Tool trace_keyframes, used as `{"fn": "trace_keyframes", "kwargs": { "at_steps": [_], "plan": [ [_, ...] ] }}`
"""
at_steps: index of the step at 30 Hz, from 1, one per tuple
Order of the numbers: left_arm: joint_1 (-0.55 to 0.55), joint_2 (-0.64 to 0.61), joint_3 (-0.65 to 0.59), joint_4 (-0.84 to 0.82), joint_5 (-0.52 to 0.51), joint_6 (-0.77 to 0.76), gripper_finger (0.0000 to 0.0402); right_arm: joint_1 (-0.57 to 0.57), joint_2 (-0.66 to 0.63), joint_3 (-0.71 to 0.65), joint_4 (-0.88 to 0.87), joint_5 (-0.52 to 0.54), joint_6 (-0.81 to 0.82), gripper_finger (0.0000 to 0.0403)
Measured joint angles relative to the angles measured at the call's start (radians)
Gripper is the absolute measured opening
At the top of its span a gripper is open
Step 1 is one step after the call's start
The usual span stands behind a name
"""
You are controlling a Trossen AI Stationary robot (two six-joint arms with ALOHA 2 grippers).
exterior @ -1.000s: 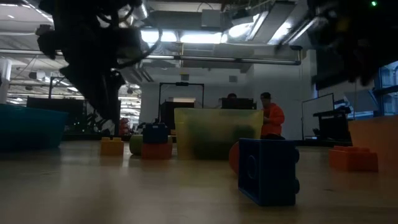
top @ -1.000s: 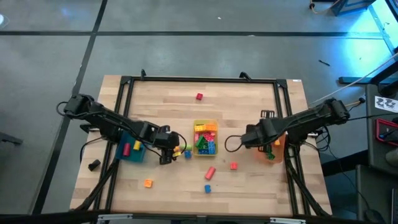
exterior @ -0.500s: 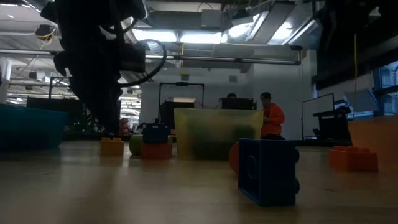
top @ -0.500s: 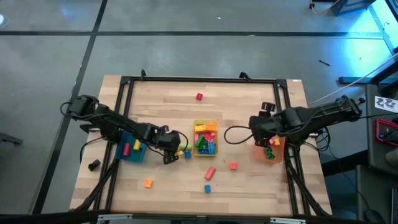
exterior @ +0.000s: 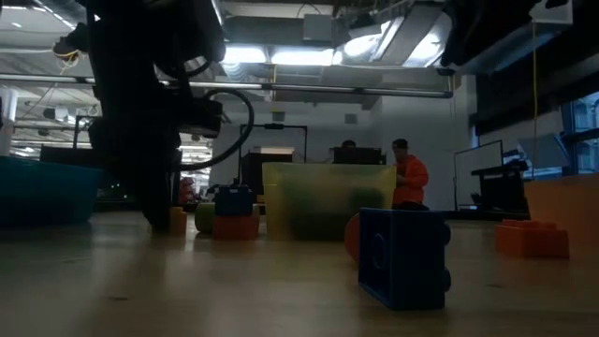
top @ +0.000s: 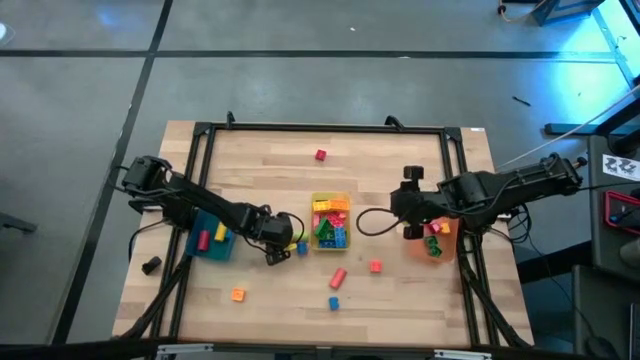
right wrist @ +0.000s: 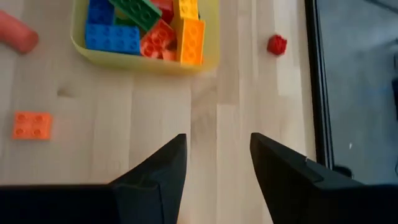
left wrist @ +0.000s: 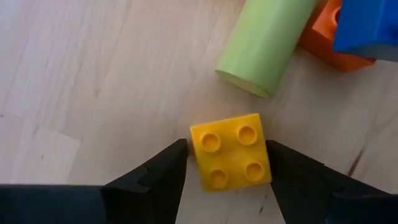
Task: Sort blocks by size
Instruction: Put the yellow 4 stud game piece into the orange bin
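Fingers (left wrist: 155,174) of the left gripper (left wrist: 227,171) standing apart on both sides of a small yellow brick (left wrist: 231,160) lying on the wooden table (left wrist: 93,74) beside a green roll (left wrist: 264,43), probably light, hard and slippery, best squeezing its flat sides; right gripper (right wrist: 214,162) moving, fingers apart, holding nothing.

In the low view the left arm's dark bulk hides most of the yellow brick (exterior: 177,220) behind it, the orange bin (exterior: 573,211) is cut off at the edge, and the person (exterior: 409,178) beyond the counter is plainly in view.
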Motion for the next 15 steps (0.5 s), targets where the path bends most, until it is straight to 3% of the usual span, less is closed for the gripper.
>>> {"fn": "trace_keyframes", "kwargs": {
  "at_steps": [4,9,15],
  "plan": [
    [0.0,0.005,0.002,0.001,0.014,-0.003,0.0188,0.0,0.001,-0.001,0.073,-0.004,-0.089,0.0179],
    [0.022,-0.019,0.016,0.007,0.103,-0.014,0.0124,0.0,0.011,-0.02,0.205,-0.015,-0.199,0.0179],
    [0.072,-0.056,0.05,0.156,0.25,0.046,0.0124,0.0,0.043,-0.043,0.336,-0.025,-0.319,0.0179]
  ]
}}
